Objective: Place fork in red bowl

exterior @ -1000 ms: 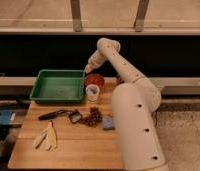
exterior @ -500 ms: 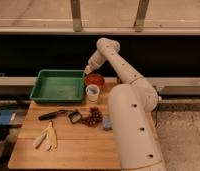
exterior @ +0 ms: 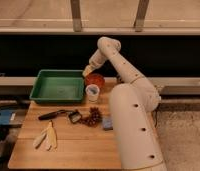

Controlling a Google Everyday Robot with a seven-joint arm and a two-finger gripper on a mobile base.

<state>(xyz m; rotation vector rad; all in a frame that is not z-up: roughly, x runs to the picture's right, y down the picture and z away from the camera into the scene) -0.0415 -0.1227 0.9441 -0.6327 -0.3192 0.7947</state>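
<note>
- Gripper (exterior: 87, 71) hangs just above the left rim of the red bowl (exterior: 97, 80); whether it holds anything cannot be told.
- Bowl stands at the back of the table (exterior: 73, 150), right of the green tray (exterior: 59, 74), just behind the white cup (exterior: 93, 93).

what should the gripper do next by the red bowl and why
If it is empty, probably lift the gripper up and away from the red bowl, as there is nothing to release; if not, ease it toward the middle of the bowl first. It hangs at the bowl's rim on the side nearest the green tray, so anything released here might land outside the bowl. Whether it holds anything cannot be told.
</note>
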